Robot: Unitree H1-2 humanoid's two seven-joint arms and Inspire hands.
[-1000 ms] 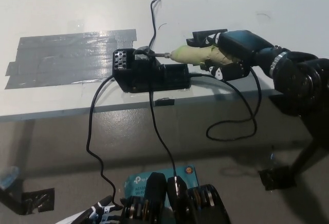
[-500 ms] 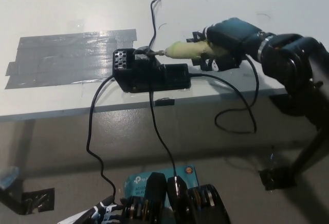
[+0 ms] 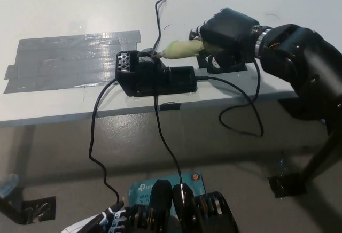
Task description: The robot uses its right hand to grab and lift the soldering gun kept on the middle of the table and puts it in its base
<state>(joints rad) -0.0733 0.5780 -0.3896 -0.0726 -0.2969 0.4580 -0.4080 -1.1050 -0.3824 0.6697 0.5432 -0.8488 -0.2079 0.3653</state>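
Black right hand (image 3: 228, 38) enters from the right in the head view, fingers clamped on the pale yellow-green handle of the soldering gun (image 3: 181, 48). The gun lies nearly level above the white tabletop (image 3: 80, 3), tip pointing left and meeting the top of the black base (image 3: 152, 75). The base sits at the near edge of the tabletop. Grey tape patch (image 3: 69, 59) lies flat just left of the base. Black cables (image 3: 160, 131) run from the base over the near edge. The white left hand (image 3: 93, 223) rests at the lower left; whether its fingers are apart or together cannot be told.
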